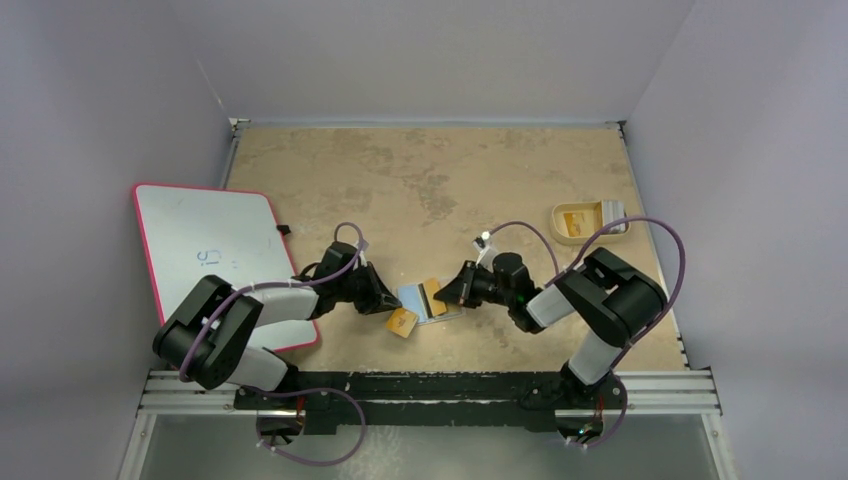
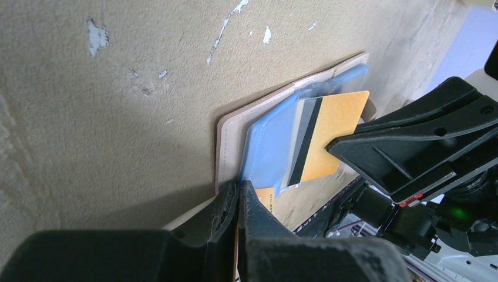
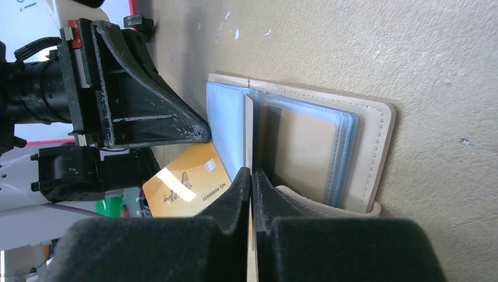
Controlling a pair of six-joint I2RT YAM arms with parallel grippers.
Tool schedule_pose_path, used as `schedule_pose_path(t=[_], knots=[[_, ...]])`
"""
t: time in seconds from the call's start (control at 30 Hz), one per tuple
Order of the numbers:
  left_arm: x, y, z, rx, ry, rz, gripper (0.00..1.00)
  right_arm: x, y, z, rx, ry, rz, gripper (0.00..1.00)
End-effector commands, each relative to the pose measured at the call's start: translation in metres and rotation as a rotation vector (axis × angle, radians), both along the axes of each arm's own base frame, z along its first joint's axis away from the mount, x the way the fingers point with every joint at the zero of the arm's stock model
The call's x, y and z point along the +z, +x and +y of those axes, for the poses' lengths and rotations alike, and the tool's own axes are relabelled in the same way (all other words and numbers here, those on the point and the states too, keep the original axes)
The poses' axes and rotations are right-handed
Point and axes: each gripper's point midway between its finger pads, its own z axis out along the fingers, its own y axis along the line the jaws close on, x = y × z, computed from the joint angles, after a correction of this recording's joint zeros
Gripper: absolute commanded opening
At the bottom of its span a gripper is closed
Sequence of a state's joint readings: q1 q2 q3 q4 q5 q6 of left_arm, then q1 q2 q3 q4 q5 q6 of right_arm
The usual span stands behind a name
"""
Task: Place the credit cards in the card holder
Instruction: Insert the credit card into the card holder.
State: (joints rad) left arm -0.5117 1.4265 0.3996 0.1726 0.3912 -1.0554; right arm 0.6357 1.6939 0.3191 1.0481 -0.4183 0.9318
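The right end effector point(image 3: 251, 174) is clamped on a gold card point(image 2: 337, 123). Its own camera catches that card only edge-on. The left wrist view shows the card's face and dark stripe, with one end tucked into the blue lining of the card holder point(image 3: 379, 147), which lies open on the bench point(image 1: 450, 170). The left end effector point(image 2: 242, 189) is drawn together at the lining's edge; whether it pinches the lining is unclear. A second gold card point(image 3: 188, 183) lies beside the holder, mostly hidden from the left wrist.
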Motion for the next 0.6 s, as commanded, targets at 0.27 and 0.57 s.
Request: schedule_pose_path(t=[0.27, 0.57], knots=[[-0.032, -0.007, 0.028, 0.062, 0.147, 0.035, 0.0, -0.007, -0.008, 0.011, -0.021, 0.011, 0.03, 0.02], [-0.03, -0.005, 0.027, 0.068, 0.138, 0.031, 0.0, -0.006, -0.001, -0.017, -0.093, -0.217, 0.022, 0.37]])
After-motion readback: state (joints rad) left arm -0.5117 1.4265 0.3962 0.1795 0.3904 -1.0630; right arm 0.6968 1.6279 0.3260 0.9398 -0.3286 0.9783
